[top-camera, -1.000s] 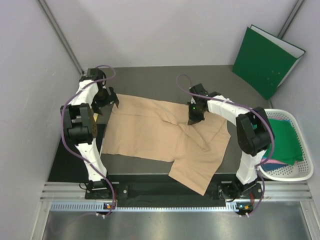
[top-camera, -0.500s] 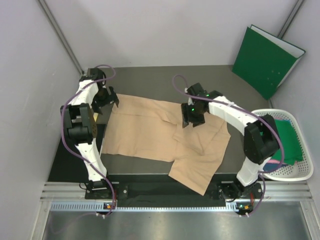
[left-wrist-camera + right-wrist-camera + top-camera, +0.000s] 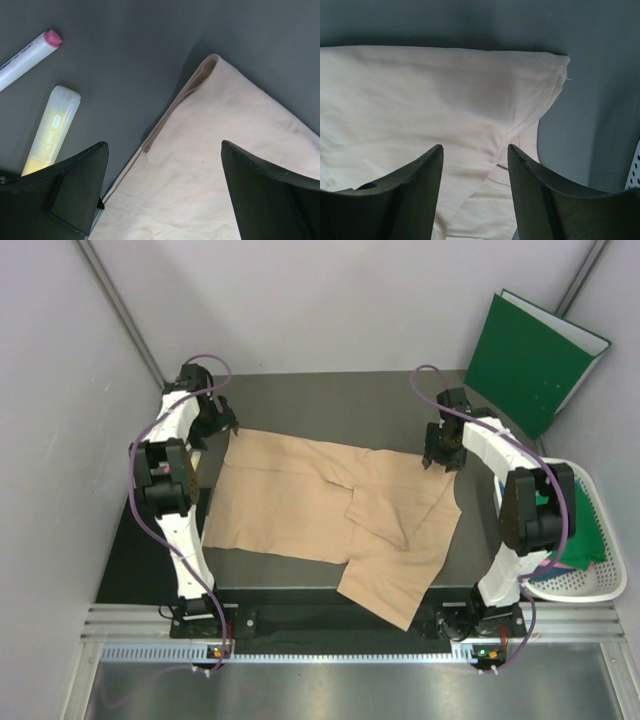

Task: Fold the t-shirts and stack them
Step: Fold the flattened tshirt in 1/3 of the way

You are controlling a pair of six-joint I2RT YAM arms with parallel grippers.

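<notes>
- From above, a pale peach-beige cloth t-shirt [image 3: 300, 505] lies spread on the dark grey table [image 3: 330, 405] between my two arms. One flap is folded in over its middle, and its lower right part reaches the table's near edge.
- My left pincer [image 3: 222, 425] hangs over the shirt's far left corner, and my right pincer [image 3: 438, 455] hangs over its far right corner. Neither holds anything.
- A stiff dark green folder with white edges [image 3: 535, 360] leans in the far right corner, well apart from the shirt.
- A white plastic mesh basket [image 3: 595, 590] stands at the right of the table, beside my right arm, with a dark green cloth shirt [image 3: 578, 525] in it. Slivers of pink and blue show under that one.
- From my left wrist, my left pincer [image 3: 162, 150] stands wide, with nothing between the black fingers [image 3: 75, 190]. Below them is the hemmed corner of the t-shirt [image 3: 225, 150], flat on the table [image 3: 125, 50].
- A white marker pen with a pink cap [image 3: 27, 57] and a pale yellow highlighter pen [image 3: 50, 130] lie on bare table, near the corner but apart from it.
- From my right wrist, my right pincer [image 3: 475, 150] is partly open and empty. It is above the t-shirt [image 3: 420, 100], near a stitched sleeve edge and beside bare table [image 3: 600, 125].
</notes>
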